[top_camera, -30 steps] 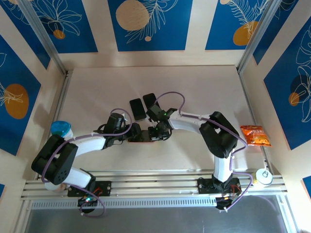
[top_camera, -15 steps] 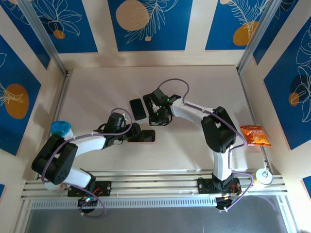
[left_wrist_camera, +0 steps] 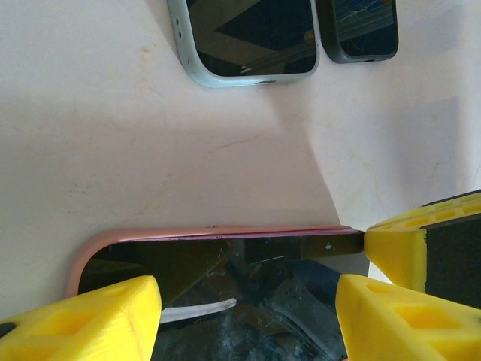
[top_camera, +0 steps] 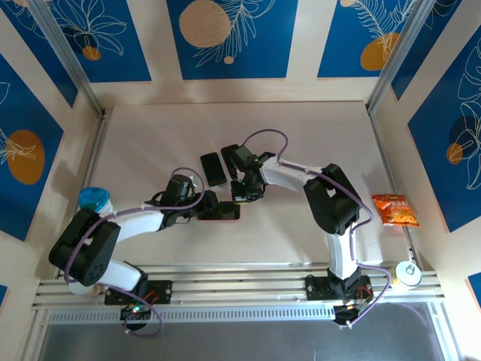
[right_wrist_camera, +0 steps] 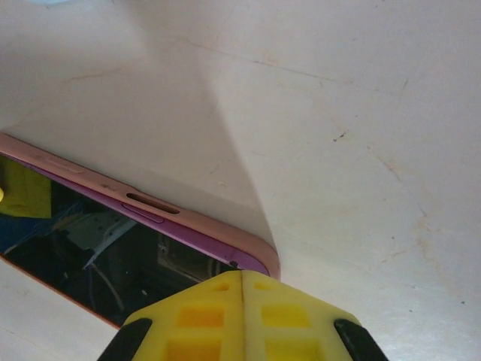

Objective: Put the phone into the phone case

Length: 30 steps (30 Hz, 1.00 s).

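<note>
Two spare phones (top_camera: 222, 167) lying just at twelve o'clock of the pink-cased phone (top_camera: 222, 211), right arm (top_camera: 289, 177) crossing at two o'clock, left arm reaching in at nine o'clock, snack bag (top_camera: 395, 210) far at three o'clock

1. my pale, scuffed wooden table (top_camera: 150, 143) carries everything.
2. a black phone in a pink case (top_camera: 220, 211) lies flat.
3. two dark phones (top_camera: 213, 168) lie side by side.
4. an orange snack packet (top_camera: 395, 210) sits at the right edge.

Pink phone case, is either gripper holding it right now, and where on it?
The left gripper hovers part open over the pink phone case, not holding it. The right gripper is shut on nothing, beside the case's corner.
</note>
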Each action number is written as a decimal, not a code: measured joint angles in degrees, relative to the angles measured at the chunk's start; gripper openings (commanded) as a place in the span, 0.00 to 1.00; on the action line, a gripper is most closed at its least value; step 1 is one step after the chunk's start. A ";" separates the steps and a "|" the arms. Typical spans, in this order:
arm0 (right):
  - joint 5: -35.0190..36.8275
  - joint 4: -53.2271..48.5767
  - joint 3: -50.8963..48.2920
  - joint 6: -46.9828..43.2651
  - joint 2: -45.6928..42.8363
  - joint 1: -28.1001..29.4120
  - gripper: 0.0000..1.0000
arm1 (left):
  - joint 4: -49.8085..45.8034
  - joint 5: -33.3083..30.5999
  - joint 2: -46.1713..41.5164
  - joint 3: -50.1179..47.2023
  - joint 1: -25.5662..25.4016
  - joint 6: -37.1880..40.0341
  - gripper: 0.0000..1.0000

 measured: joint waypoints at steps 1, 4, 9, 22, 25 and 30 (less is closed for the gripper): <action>0.13 -0.02 0.00 -0.11 0.00 0.04 0.00 | 0.00 0.00 0.00 0.00 0.00 0.00 0.65; 0.44 0.00 0.00 -0.44 0.02 0.24 0.00 | 0.00 0.00 0.00 0.00 0.00 0.00 0.65; 2.21 -0.17 0.24 -1.01 0.50 1.29 0.00 | 0.00 0.00 0.02 0.00 0.00 0.00 0.65; 7.02 5.27 -3.98 1.49 0.68 4.20 0.00 | 0.46 -0.11 0.42 0.00 0.07 0.00 0.65; 7.08 6.08 -4.81 2.23 0.13 4.20 0.00 | 0.44 -0.17 0.42 0.02 -0.02 0.07 0.65; 4.70 11.72 -10.05 4.70 -2.97 2.60 0.00 | -1.49 -2.89 1.25 1.62 -2.89 1.33 0.65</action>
